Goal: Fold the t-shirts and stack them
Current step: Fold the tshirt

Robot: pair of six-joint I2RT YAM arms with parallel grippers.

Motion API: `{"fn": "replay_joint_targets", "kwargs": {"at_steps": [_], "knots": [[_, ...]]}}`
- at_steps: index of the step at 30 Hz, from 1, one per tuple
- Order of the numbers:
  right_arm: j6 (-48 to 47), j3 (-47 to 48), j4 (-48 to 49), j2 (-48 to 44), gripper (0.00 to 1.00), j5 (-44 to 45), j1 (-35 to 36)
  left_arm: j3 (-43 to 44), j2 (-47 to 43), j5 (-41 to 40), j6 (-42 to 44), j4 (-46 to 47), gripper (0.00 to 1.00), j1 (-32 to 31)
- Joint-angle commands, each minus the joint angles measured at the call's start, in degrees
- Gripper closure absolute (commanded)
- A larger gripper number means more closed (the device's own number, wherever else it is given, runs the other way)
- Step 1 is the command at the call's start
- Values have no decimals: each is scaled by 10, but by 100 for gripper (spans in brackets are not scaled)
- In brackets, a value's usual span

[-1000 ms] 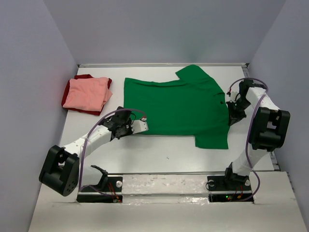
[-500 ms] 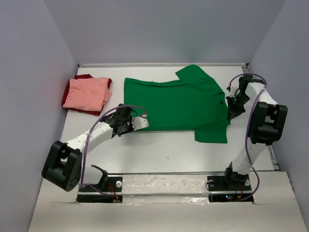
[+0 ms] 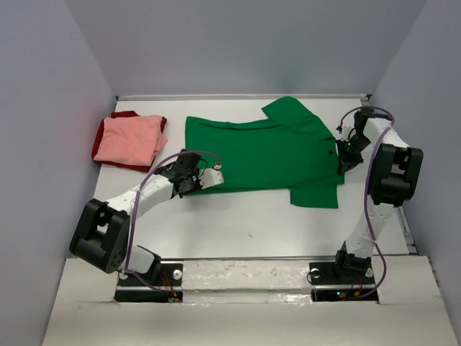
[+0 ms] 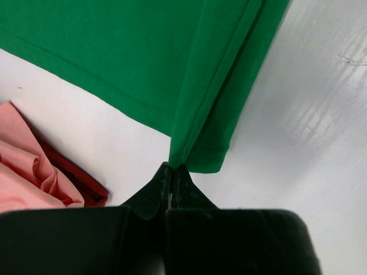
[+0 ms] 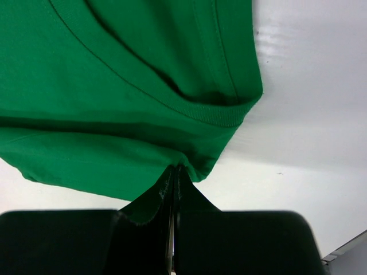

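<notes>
I'm looking down on the white table (image 3: 252, 223), and the biggest thing on it is the green t-shirt (image 3: 259, 155). It lies spread across the far middle, hem to the left and neck to the right, with one sleeve pointing far and the other near. At the far left sits the salmon pink t-shirt (image 3: 130, 139), folded and resting on the dark red t-shirt (image 3: 160, 122), so I judge those two done and stacked, and the green one is the fold in hand

My left gripper (image 4: 172, 169) is clamped on the near left hem corner, its jaws pressed together with a pleat of green cloth rising from them. My right gripper (image 5: 174, 170) is likewise closed on green cloth at the right end, just near the ribbed neckband (image 5: 189, 106)

I read this as the lengthwise fold. The next move calls for both arms to carry the near edge toward the far edge together, keeping the cloth taut between them so the crease runs straight, then lower it and let go

Some things I can't settle. The red shirt shows only as a rim under the pink, so I can't see how it is folded. From above, the right fingers are lost against the dark wrist. I can't tell how many layers either pinch holds, or whether the near sleeve will tuck in cleanly
</notes>
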Motion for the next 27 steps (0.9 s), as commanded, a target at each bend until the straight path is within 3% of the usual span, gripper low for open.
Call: {"fn": "replay_joint_targets", "kwargs": {"at_steps": [1,27], "knots": [[0,43,-1,11,100,-4,-2,33,14,-14,-6,4,100,5],[-7,94,-11,71,100,-11,-2,36,75,-17,-3,37,100,7]]}}
